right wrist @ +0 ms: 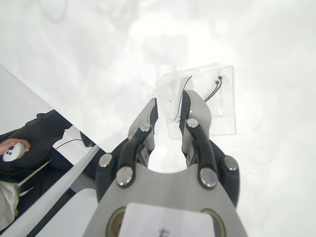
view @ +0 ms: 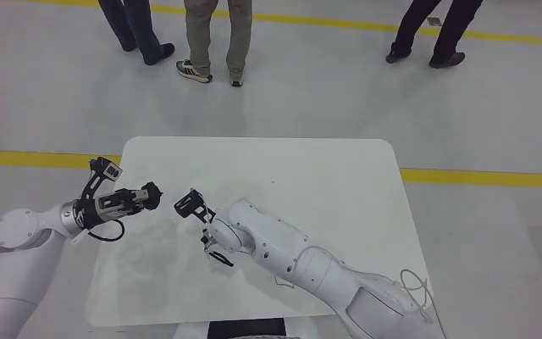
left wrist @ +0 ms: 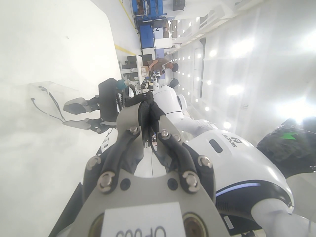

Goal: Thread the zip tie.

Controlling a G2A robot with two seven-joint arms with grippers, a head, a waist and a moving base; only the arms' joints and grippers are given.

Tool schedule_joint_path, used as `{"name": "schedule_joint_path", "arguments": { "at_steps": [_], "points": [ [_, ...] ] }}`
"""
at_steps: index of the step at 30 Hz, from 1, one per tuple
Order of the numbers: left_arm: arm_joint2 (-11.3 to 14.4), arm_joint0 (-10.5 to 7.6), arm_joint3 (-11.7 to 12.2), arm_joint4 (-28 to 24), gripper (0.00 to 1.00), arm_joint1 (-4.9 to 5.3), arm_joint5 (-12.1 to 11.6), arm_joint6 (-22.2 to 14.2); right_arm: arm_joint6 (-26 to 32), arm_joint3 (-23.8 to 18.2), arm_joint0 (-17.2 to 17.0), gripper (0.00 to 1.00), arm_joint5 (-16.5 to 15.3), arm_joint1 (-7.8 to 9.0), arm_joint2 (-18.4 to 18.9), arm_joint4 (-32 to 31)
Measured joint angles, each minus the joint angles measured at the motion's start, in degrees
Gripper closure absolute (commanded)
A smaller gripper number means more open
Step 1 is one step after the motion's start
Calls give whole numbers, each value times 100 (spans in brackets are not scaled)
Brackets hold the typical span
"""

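The left arm is stretched in over the left edge of the white table (view: 322,169), and its forearm is held low above the surface. The left gripper (view: 153,194) is pointed toward the table's middle. In the left wrist view the left gripper (left wrist: 145,101) is seen with its fingers drawn together at the tips. Whether anything thin is pinched between them cannot be told.

The right arm is laid across the table from the near right side and bent at the wrist. The right gripper (view: 188,203) is brought near the left one, with a gap kept between them. In the right wrist view the right gripper (right wrist: 170,109) is held partly open, and nothing is clamped by it.

A clear box (right wrist: 227,114) is set on the table just beyond the right fingertips. A black zip tie (right wrist: 183,90) is run from the box into the space between the open fingers, close beside the ribbed pad of one finger (right wrist: 185,107). Contact with that pad cannot be made out. Two other ties (right wrist: 212,92) are lain inside the box, heads together, apart from the fingers.
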Motion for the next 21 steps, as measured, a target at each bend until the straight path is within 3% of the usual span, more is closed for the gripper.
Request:
{"name": "schedule_joint_path", "arguments": {
  "at_steps": [5, 21],
  "points": [
    [0, 0, 0, 0, 100, 0, 0, 0, -58, 159, -4, 86, 61, -51, 13, -72],
    [0, 0, 0, 0, 100, 0, 0, 0, -40, 914, 167, 81, -9, -373, -144, -80]
  ]
}}
